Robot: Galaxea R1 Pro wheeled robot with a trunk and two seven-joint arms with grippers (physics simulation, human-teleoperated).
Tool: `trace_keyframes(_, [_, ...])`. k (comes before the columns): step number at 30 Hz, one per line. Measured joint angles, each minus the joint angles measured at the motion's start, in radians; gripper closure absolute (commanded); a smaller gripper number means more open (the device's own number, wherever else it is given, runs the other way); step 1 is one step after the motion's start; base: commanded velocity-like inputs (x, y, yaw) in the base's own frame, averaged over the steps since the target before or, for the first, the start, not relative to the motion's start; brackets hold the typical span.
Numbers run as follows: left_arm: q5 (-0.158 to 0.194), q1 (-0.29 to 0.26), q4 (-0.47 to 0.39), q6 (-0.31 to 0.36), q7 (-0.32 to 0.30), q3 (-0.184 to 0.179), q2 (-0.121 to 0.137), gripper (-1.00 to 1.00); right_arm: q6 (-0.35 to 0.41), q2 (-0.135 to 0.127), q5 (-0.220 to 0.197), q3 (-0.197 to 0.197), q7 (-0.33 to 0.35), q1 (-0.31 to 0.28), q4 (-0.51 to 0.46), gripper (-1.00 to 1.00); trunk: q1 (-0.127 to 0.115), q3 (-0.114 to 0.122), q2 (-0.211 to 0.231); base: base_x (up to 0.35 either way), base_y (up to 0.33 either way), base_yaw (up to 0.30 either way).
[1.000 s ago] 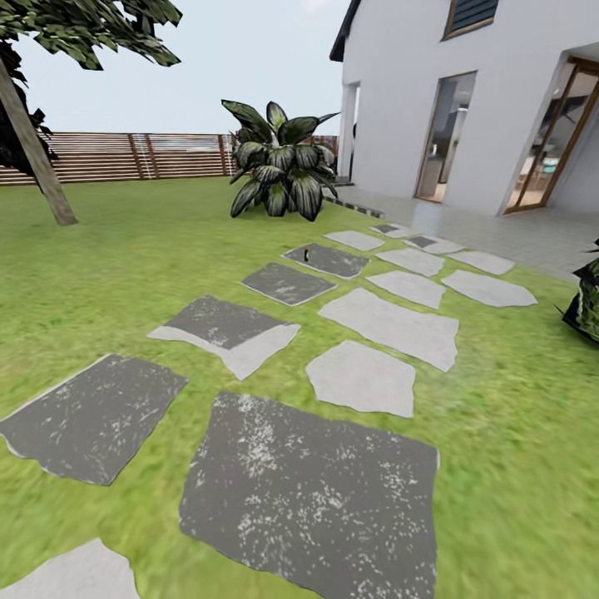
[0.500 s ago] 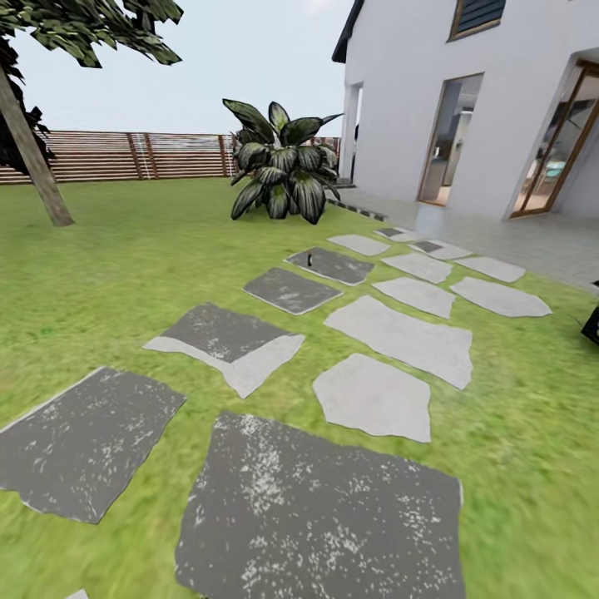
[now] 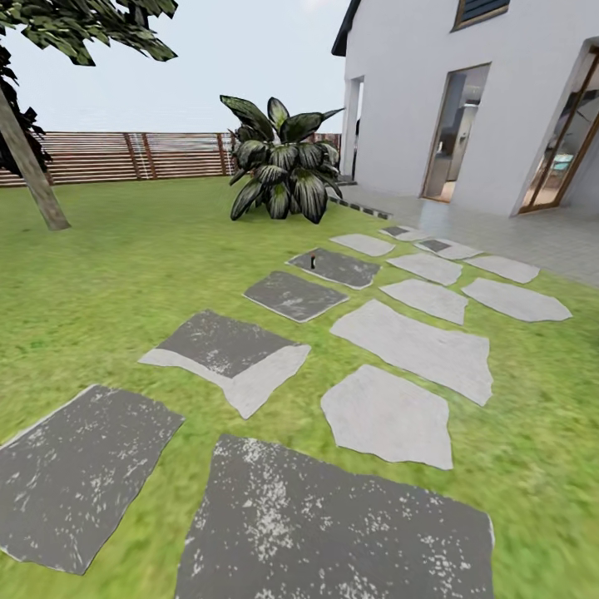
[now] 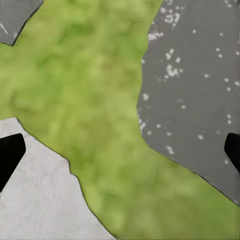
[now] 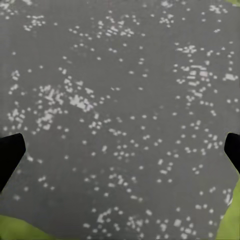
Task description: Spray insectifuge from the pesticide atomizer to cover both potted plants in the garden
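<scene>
You are rolling along the stepping stones (image 3: pixel 399 345) set in the lawn (image 3: pixel 116 274), and the small dark upright thing on a far grey stone looks like the pesticide atomizer (image 3: pixel 313 261), though it is too small to be sure. It stands near that stone's left end, short of the big dark bush (image 3: pixel 281 170) by the house (image 3: pixel 466 100). The low potted plants are yet to be found. Your left gripper (image 4: pixel 120 152) and right gripper (image 5: pixel 120 150) both hang spread wide and empty, pointing at the ground, which suits travel. Head on toward that stone.
</scene>
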Motion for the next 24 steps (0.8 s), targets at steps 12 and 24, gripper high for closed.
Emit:
trace_keyframes(12, [0.000, 0.000, 0.001, 0.000, 0.000, 0.000, 0.001, -1.00, 0.000, 0.000, 0.000, 0.000, 0.000, 0.000, 0.000, -1.00, 0.000, 0.000, 0.000, 0.339, 0.105, 0.000])
trace_keyframes(24, [0.000, 0.001, 0.001, 0.000, 0.000, 0.000, 0.001, -1.00, 0.000, 0.000, 0.000, 0.000, 0.000, 0.000, 0.000, -1.00, 0.000, 0.000, 0.000, 0.339, 0.105, 0.000])
